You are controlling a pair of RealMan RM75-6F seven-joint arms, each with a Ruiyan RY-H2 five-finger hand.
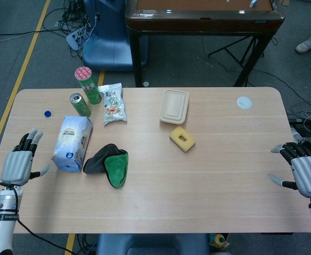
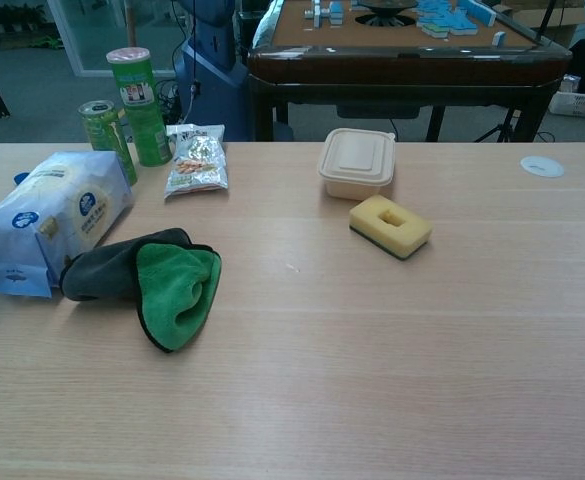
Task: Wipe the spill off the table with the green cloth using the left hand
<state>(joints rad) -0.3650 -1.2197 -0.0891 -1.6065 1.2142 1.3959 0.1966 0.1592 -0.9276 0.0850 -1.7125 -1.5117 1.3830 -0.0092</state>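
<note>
The green cloth (image 1: 110, 164) lies crumpled just beside the blue-and-white bag (image 1: 72, 142). It looks soft, light and floppy. Your left hand (image 1: 20, 162) holds nothing, fingers apart. Grab the thick folded middle.

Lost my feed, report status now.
Left hand open, clear of green cloth. Right hand open. Cloth lies crumpled against wipes pack. No spill visible.

The table (image 1: 208, 191) carries a cloth (image 1: 109, 164) touching a white bag (image 1: 72, 142), a can (image 1: 80, 104), a tube (image 1: 87, 85), a snack packet (image 1: 112, 103), a lidded box (image 1: 174, 106), a sponge (image 1: 182, 138), a blue cap (image 1: 47, 113) and a white disc (image 1: 244, 102).
</note>
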